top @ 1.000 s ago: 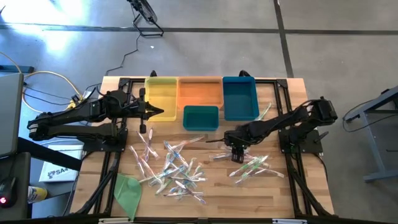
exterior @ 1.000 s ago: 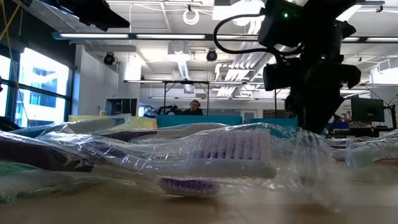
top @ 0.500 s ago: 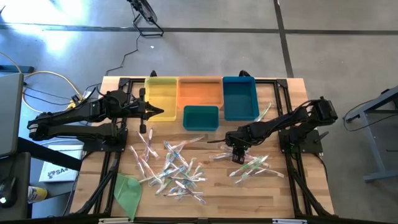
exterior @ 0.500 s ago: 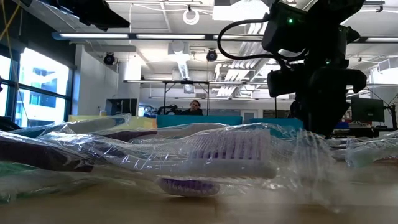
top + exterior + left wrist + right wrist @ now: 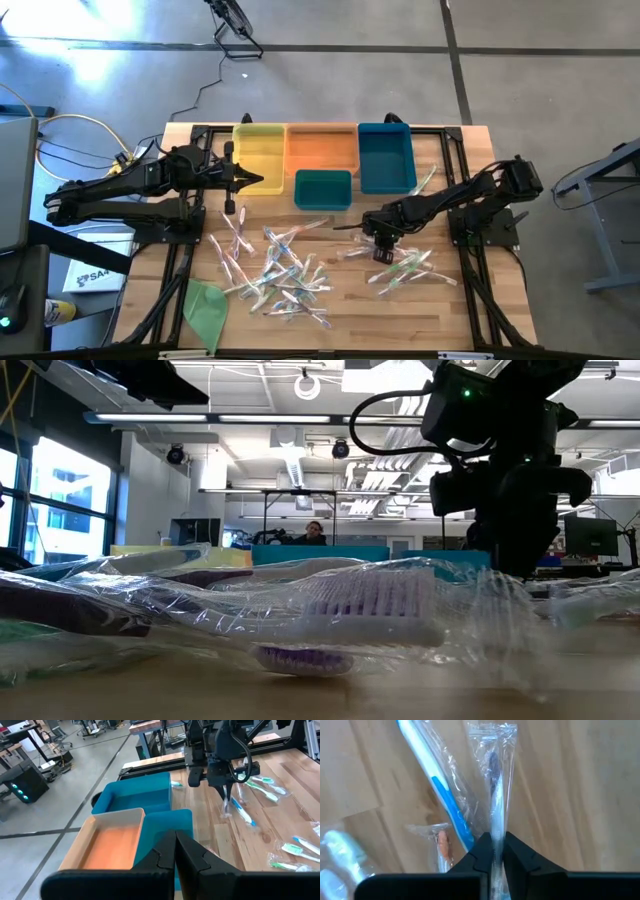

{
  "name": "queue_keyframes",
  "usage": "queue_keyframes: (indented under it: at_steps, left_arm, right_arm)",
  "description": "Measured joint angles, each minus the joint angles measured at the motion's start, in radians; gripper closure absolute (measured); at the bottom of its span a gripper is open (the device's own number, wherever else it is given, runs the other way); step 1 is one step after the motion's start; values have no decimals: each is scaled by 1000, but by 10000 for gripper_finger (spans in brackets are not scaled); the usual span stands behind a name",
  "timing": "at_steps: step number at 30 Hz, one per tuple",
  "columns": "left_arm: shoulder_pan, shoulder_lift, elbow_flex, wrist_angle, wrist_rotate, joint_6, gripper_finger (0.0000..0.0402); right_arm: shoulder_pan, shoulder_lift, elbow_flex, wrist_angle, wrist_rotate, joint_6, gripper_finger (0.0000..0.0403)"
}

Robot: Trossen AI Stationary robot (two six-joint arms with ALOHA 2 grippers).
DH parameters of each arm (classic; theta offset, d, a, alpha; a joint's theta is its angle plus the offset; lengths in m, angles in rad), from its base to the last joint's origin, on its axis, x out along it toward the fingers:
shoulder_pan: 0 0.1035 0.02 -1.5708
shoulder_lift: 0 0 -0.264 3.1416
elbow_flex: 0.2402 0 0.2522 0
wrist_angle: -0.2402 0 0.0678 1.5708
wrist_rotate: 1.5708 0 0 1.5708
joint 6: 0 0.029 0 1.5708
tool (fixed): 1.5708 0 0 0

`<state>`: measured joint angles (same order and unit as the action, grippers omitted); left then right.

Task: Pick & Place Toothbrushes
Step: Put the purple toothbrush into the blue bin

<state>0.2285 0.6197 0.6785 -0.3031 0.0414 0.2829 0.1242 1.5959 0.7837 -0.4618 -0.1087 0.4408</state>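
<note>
Many clear-wrapped toothbrushes (image 5: 285, 275) lie scattered on the wooden table (image 5: 470, 320), with another cluster (image 5: 405, 268) by the right arm. My right gripper (image 5: 378, 243) points steeply down at that cluster and is shut on one wrapped toothbrush (image 5: 494, 785) with a dark brush head. A blue-handled toothbrush (image 5: 442, 795) lies beside it. My left gripper (image 5: 262, 181) hovers shut, holding nothing, at the near edge of the yellow bin (image 5: 258, 150). My right gripper pinches the wrapped toothbrush between its two fingers at the handle (image 5: 496, 827), away from the dark brush head (image 5: 492, 762). The fingers come from above, slanting steeply down, one on each long side. The toothbrush lies flat on the table in its wrapper.
Along the far edge stand the yellow bin, an orange bin (image 5: 321, 148) and a blue bin (image 5: 386, 157), with a small teal bin (image 5: 323, 189) in front of them. A flat green sheet (image 5: 206, 305) lies at the near left. Bare wood shows near the front right.
My right gripper has stayed over the right cluster, and its fingers have drawn together onto the wrapped toothbrush. The toothbrush still lies on the table.
</note>
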Motion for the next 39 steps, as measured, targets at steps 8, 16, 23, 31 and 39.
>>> queue_keyframes:
  at_steps: [8, 16, 23, 31, 39]
  left_arm:
    - [0, 0, 0, -17, 0, 0, 401]
    - [0, 0, 0, -15, 0, 0, 402]
    - [0, 0, 0, -14, 0, 0, 401]
    - [0, 0, 0, -14, 0, 0, 402]
    - [0, 0, 0, -13, 0, 0, 402]
  right_arm:
    - [0, 0, 0, 0, -30, 0, 385]
    - [0, -26, 3, -3, -55, 5, 385]
    - [-10, -75, 10, 13, -51, 10, 385]
    - [-61, -206, 10, -1, -18, 34, 385]
    - [-110, -377, 10, 5, 76, 56, 385]
